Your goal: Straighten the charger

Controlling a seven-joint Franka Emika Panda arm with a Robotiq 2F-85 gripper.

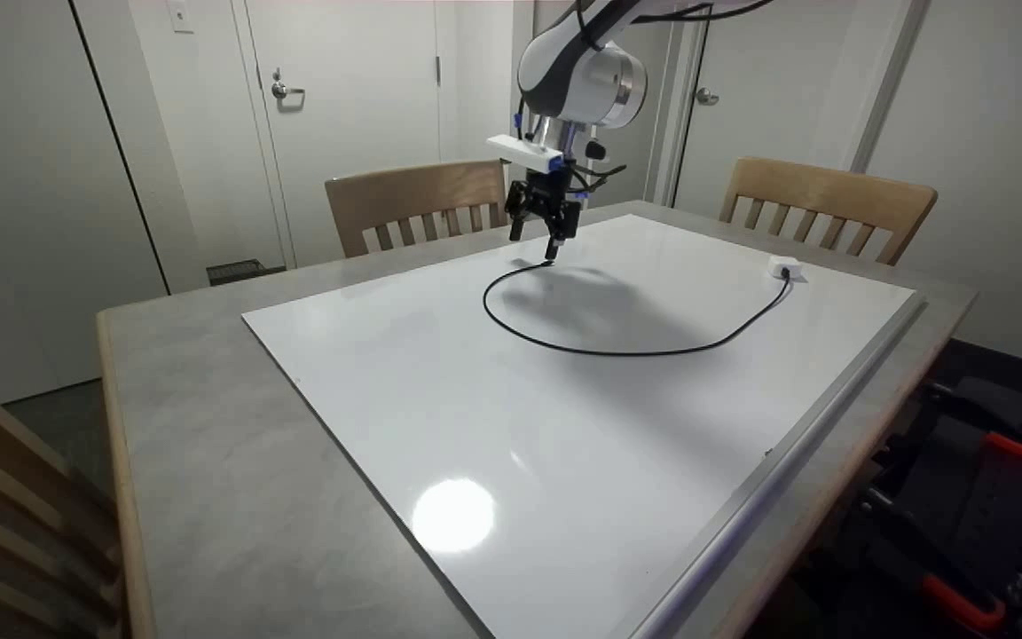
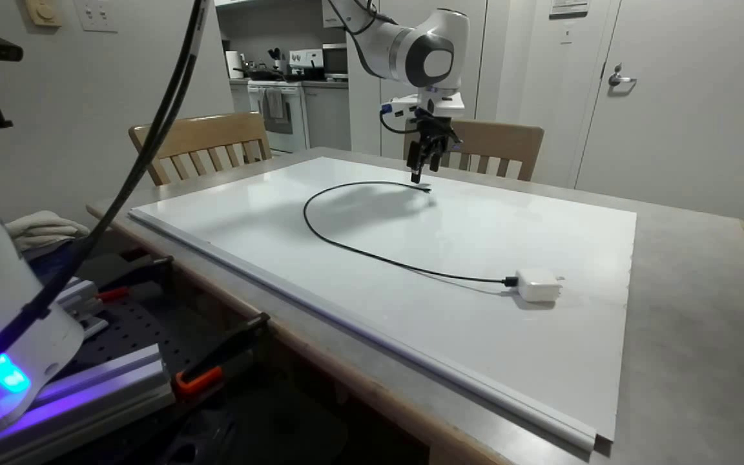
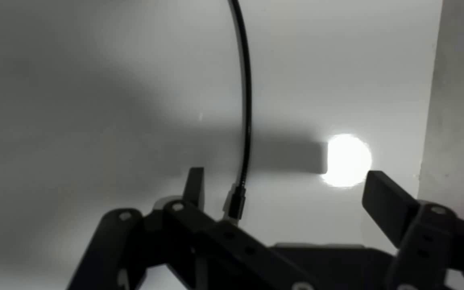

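We have the pincer (image 3: 284, 171) wide and empty, low over the whiteboard (image 1: 387, 390). Below it lies the charging cable (image 3: 247, 92), connector (image 3: 237, 203) between the fingertips (image 3: 195, 183) but off-centre, nearer one; end stretch runs roughly square to the line joining them. We judge: small sideways shift, then down. Connector points toward the wrist view's bottom; the rest bends in a wide U to the power adapter (image 2: 537, 285).

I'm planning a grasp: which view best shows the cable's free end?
The wrist view: the cable's free end appears largest there, though the gripper partly covers its tip. Both exterior views show it tiny, below the gripper.
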